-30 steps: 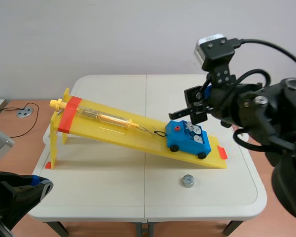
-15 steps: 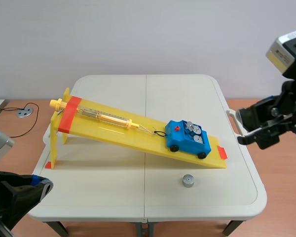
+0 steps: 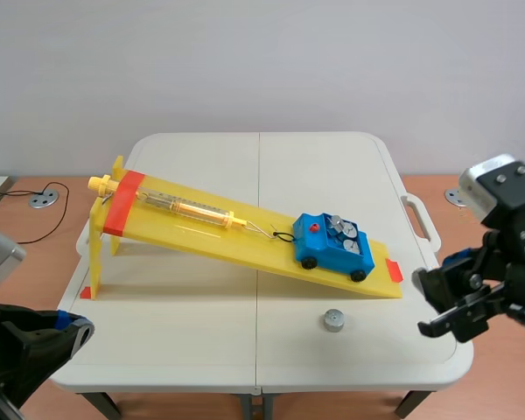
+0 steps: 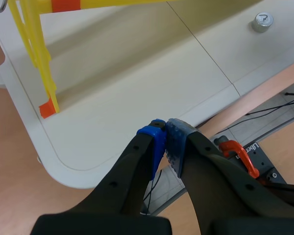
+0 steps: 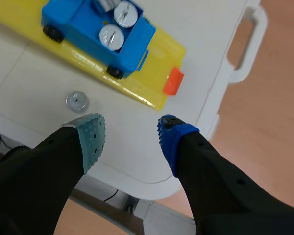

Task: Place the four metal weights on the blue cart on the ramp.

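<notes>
My left gripper (image 4: 165, 139) hangs low off the near corner of the desk (image 4: 112, 98), its two pads pressed together with nothing between them. Ahead of it, past the corner, stands the raised end of the yellow ramp (image 4: 38, 54) on its thin legs (only that end shows from this wrist). Far ahead and off to one side lies the loose weight (image 4: 262, 22), flat on the desk.

The blue cart (image 3: 334, 247) sits near the low end of the ramp with its wheels on the slope. A thin cord (image 3: 276, 234) runs from its front to a clear tube (image 3: 184, 208) lying farther up. Round metal weights (image 5: 110, 35) rest in the cart's bed. I see two full faces and the edge of a third, and I cannot count them for certain.

My right gripper (image 5: 130, 134) is over the desk's near right edge, fingers partly open and holding nothing. The loose weight is just ahead of its grey-green pad (image 5: 90, 137), apart from it. The cart is farther ahead on the same side.
</notes>
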Motion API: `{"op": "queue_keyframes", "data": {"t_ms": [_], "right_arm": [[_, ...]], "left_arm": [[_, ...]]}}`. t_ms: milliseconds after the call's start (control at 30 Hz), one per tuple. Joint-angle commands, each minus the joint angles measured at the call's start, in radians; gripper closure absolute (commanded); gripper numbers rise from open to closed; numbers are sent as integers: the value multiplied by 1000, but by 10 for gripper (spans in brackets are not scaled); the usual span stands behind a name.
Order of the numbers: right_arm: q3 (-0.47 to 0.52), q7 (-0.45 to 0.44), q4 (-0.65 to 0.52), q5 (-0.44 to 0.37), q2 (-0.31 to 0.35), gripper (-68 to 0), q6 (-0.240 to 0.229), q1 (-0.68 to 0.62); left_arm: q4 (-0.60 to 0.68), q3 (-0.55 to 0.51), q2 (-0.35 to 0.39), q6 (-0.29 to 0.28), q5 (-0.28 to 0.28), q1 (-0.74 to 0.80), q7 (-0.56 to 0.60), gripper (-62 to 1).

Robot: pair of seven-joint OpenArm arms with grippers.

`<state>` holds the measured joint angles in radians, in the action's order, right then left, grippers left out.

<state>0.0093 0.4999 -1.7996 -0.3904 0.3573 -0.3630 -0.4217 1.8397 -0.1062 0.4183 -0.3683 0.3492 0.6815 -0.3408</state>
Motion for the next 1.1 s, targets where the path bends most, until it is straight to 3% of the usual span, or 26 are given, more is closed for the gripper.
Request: {"op": "queue_keyframes", "data": {"t_ms": [0, 133, 400, 767, 1067], "right_arm": [[-22, -159, -8, 21, -26, -262, -5, 71], [-62, -205, 55, 77, -82, -262, -4, 108], [-145, -249, 180, 175, -166, -262, 43, 212], [-245, -298, 326, 262, -227, -261, 137, 298], [-287, -320, 431, 298, -268, -261, 166, 353]], "left_arm": [[50, -18, -5, -2, 74, -20, 81, -29], [50, -18, -5, -2, 74, -20, 81, -29], [50, -18, -5, -2, 74, -20, 81, -29], [50, -18, -5, -2, 74, -20, 81, -29], [50, -18, -5, -2, 74, -20, 81, -29]]}}
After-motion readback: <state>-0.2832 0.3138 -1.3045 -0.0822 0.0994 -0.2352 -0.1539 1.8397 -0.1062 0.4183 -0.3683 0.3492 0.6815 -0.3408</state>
